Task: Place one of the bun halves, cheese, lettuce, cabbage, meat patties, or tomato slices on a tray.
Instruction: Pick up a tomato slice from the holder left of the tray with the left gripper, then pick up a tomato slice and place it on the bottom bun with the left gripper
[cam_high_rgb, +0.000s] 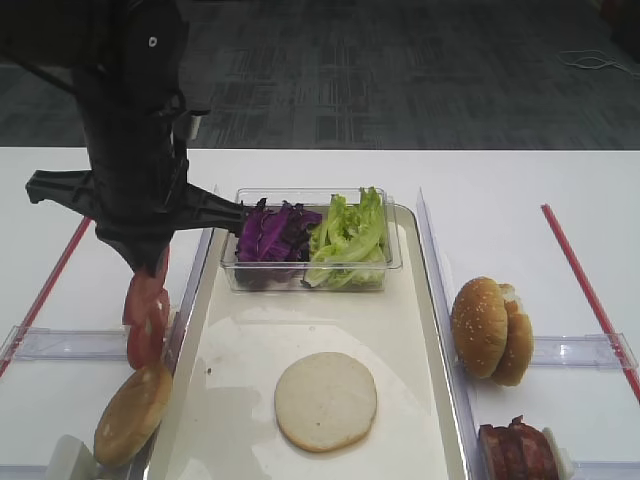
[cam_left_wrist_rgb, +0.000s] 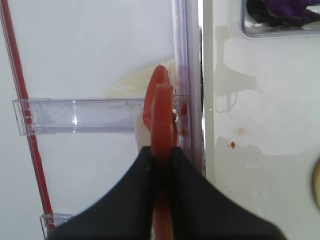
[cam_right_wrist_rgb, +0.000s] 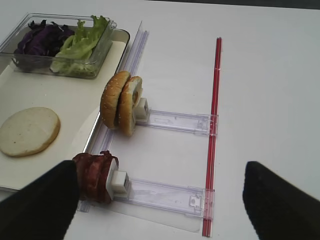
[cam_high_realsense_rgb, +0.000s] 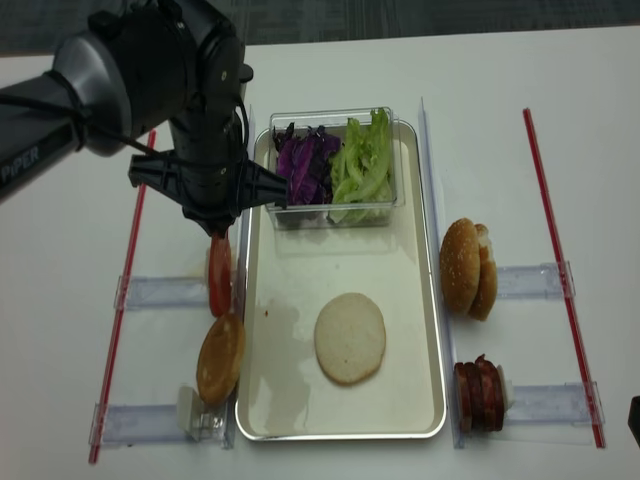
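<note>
My left gripper (cam_left_wrist_rgb: 161, 156) is shut on a red tomato slice (cam_left_wrist_rgb: 161, 112) that stands on edge, just left of the tray's (cam_high_rgb: 300, 320) rim; a second slice (cam_left_wrist_rgb: 151, 95) leans against it. From above, the tomato slices (cam_high_realsense_rgb: 219, 275) hang under the left gripper (cam_high_realsense_rgb: 218, 238) over a clear rack. A flat pale bun half (cam_high_rgb: 326, 400) lies on the tray floor. Other bun halves stand left (cam_high_rgb: 132, 412) and right (cam_high_rgb: 490, 328) of the tray, the right ones near the meat patties (cam_right_wrist_rgb: 95, 175). My right gripper (cam_right_wrist_rgb: 160, 200) is open and holds nothing. Cheese is out of view.
A clear tub at the tray's far end holds purple cabbage (cam_high_rgb: 272, 235) and green lettuce (cam_high_rgb: 348, 235). Clear plastic racks (cam_right_wrist_rgb: 175, 122) and red strips (cam_right_wrist_rgb: 215, 100) lie on the white table on both sides of the tray.
</note>
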